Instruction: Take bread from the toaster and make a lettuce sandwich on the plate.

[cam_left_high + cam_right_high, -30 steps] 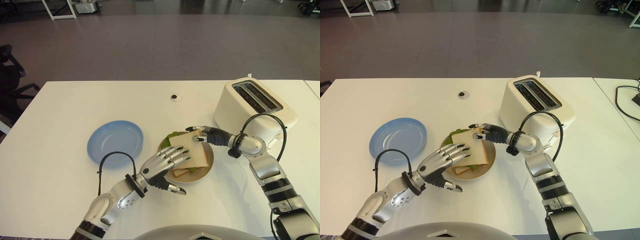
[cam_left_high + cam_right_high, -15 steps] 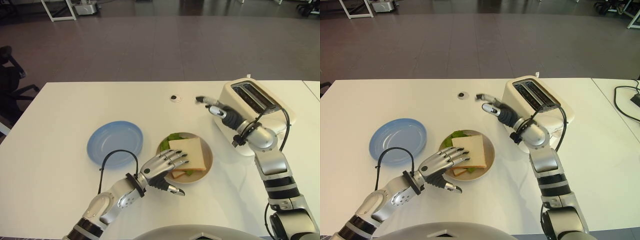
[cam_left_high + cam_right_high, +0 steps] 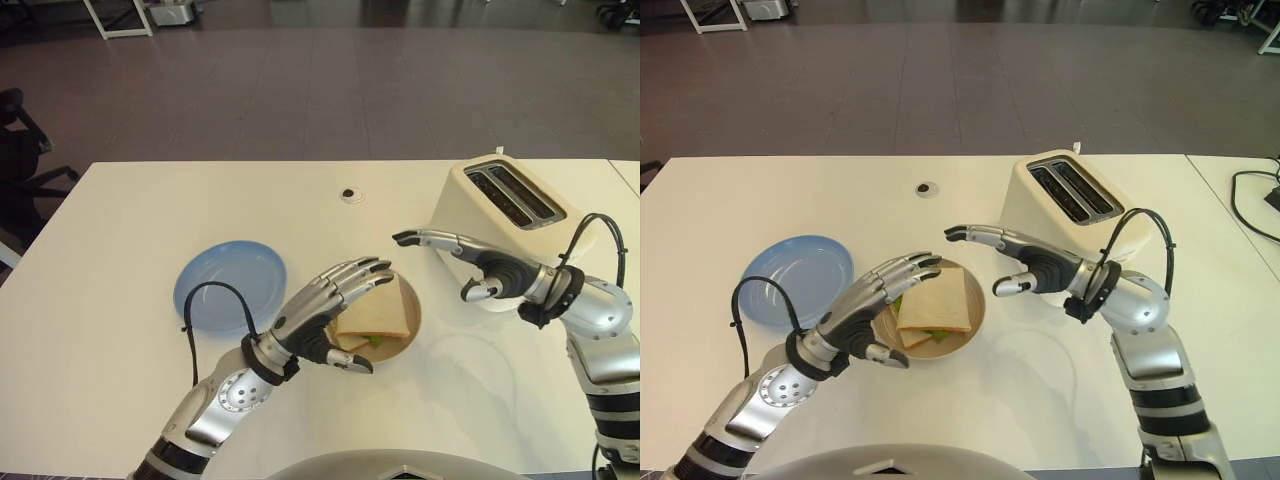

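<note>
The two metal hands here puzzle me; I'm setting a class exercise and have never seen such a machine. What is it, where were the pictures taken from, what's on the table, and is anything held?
They belong to a humanoid robot. Both pictures come from a stereo camera on its head, looking down, so they show one scene from slightly different spots. On the white table are a toaster, an empty blue plate and a brown plate with a lettuce sandwich. The left hand hovers over the sandwich, and the right hand is in front of the toaster. Both are open and hold nothing.
</note>
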Robot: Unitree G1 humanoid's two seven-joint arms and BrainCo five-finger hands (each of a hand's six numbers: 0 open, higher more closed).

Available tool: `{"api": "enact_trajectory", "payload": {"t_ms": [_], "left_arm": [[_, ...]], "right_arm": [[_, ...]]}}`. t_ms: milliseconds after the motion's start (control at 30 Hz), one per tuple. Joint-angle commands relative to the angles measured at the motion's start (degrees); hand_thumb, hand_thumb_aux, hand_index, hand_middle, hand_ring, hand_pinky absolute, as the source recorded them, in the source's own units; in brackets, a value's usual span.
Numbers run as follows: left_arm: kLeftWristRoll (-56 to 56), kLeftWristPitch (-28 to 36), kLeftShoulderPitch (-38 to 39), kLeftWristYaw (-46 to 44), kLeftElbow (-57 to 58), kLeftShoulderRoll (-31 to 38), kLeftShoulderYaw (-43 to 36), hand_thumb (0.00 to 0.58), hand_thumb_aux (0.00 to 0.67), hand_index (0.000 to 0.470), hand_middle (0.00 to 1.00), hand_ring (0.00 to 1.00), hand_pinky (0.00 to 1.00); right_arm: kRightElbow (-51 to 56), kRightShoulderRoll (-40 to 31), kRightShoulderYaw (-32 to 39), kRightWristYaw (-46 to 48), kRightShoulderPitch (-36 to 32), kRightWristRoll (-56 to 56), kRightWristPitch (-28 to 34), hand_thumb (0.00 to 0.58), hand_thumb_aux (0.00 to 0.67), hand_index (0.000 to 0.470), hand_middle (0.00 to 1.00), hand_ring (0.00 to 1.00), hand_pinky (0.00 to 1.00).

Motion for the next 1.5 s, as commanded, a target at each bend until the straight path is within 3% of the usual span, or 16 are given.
{"api": "enact_trajectory", "payload": {"t_ms": [33, 67, 200, 300, 400, 567, 700, 900, 1067, 1200, 1233, 1267, 1300, 1333, 1433, 1500], "left_arm": [[-13.27, -1.14, 10.7, -11.59, -1.62, 13.52, 8.18, 0.526, 0.465, 0.326, 1.0, 1.0, 1.0], [-10.15, -0.58, 13.93, -14.17, -0.37, 16.76, 10.22, 0.58, 0.67, 0.47, 1.0, 1.0, 1.0], [-2.93, 3.46, 23.79, -24.13, -1.06, 25.02, 12.62, 0.58, 0.67, 0.47, 1.0, 1.0, 1.0], [7.96, 5.42, 19.5, -26.05, 1.2, 20.51, 5.79, 0.58, 0.67, 0.47, 1.0, 1.0, 1.0], [26.86, 6.53, 10.23, -17.87, 8.69, 12.89, 0.46, 0.58, 0.67, 0.47, 1.0, 1.0, 1.0], [41.0, 11.71, -0.11, -3.42, 16.82, 2.47, -3.16, 0.58, 0.67, 0.47, 1.0, 1.0, 1.0], [41.97, 13.77, -9.86, 4.52, 27.45, -4.14, -4.24, 0.58, 0.67, 0.47, 1.0, 1.0, 1.0], [43.44, 14.2, -25.63, 14.52, 47.66, -8.66, -7.22, 0.58, 0.67, 0.47, 1.0, 1.0, 1.0], [42.4, 12.67, -33.35, 20.87, 60.46, -9.67, -9.55, 0.58, 0.67, 0.47, 1.0, 1.0, 1.0], [40.83, 13.56, -25.95, 20.01, 46.96, -6.47, -8.16, 0.58, 0.67, 0.47, 1.0, 1.0, 1.0], [38.83, 13.97, -22.02, 18.13, 39.54, -5.67, -6.74, 0.564, 0.557, 0.391, 1.0, 1.0, 1.0], [35.81, 14.67, -16.64, 15.48, 29.49, -4.89, -4.68, 0.464, 0.37, 0.26, 0.63, 0.63, 0.63], [33.09, 15.48, -11.56, 12.78, 19.92, -4.12, -2.72, 0.187, 0.118, 0.083, 0.08, 0.08, 0.08], [30.05, 16.36, -6.54, 10.13, 10.85, -3.39, -0.65, 0.0, 0.0, 0.0, 0.0, 0.0, 0.0], [15.44, 15.12, 4.22, 6.13, -3.94, -1.88, 4.77, 0.0, 0.0, 0.0, 0.0, 0.0, 0.0], [-1.59, 7.2, 6.49, 3.6, 1.04, -1.34, 5.51, 0.0, 0.0, 0.0, 0.0, 0.0, 0.0]], "right_arm": [[-6.15, -5.98, -0.81, 4.54, 10.51, -1.14, -4.17, 0.545, 0.504, 0.354, 1.0, 1.0, 1.0], [-7.08, -5.66, 1.01, 4.08, 13.01, -4.04, -4.99, 0.58, 0.67, 0.47, 1.0, 1.0, 1.0], [-8.07, -5.02, 10.06, 4.04, 21.94, -11.81, -7.04, 0.58, 0.67, 0.47, 1.0, 1.0, 1.0], [2.3, -1.76, 16.74, -0.42, 20.81, -23.59, -9.64, 0.58, 0.67, 0.47, 1.0, 1.0, 1.0], [11.12, 2.6, 22.09, -8.66, 19.51, -36.0, -11.29, 0.58, 0.67, 0.47, 1.0, 1.0, 1.0], [26.39, 8.82, 24.59, -24.41, 11.43, -47.14, -6.61, 0.58, 0.67, 0.47, 1.0, 1.0, 1.0], [40.05, 12.78, 23.25, -36.28, -0.24, -48.31, -2.82, 0.58, 0.67, 0.47, 1.0, 1.0, 1.0], [56.33, 15.29, 23.95, -43.46, -16.59, -45.66, -6.05, 0.58, 0.67, 0.47, 1.0, 1.0, 1.0], [59.11, 15.29, 24.67, -46.14, -19.59, -44.16, -9.81, 0.58, 0.67, 0.47, 1.0, 1.0, 1.0], [52.94, 14.09, 23.52, -47.19, -16.37, -42.22, -12.52, 0.578, 0.628, 0.441, 1.0, 1.0, 1.0], [49.45, 13.12, 22.39, -46.99, -14.74, -40.73, -13.57, 0.548, 0.512, 0.359, 1.0, 1.0, 1.0], [44.06, 11.37, 20.61, -46.87, -12.17, -38.58, -15.48, 0.454, 0.357, 0.251, 0.73, 0.73, 0.73], [38.72, 9.58, 18.86, -46.0, -9.42, -35.59, -17.22, 0.234, 0.152, 0.107, 0.37, 0.37, 0.37], [33.34, 7.94, 16.8, -44.68, -6.17, -30.96, -18.61, 0.0, 0.0, 0.0, 0.0, 0.0, 0.0], [22.76, 4.67, 13.34, -40.68, 2.93, -15.22, -21.64, 0.0, 0.0, 0.0, 0.0, 0.0, 0.0], [20.3, 5.21, 14.24, -36.48, 7.52, -2.87, -21.77, 0.0, 0.0, 0.0, 0.0, 0.0, 0.0]]}}
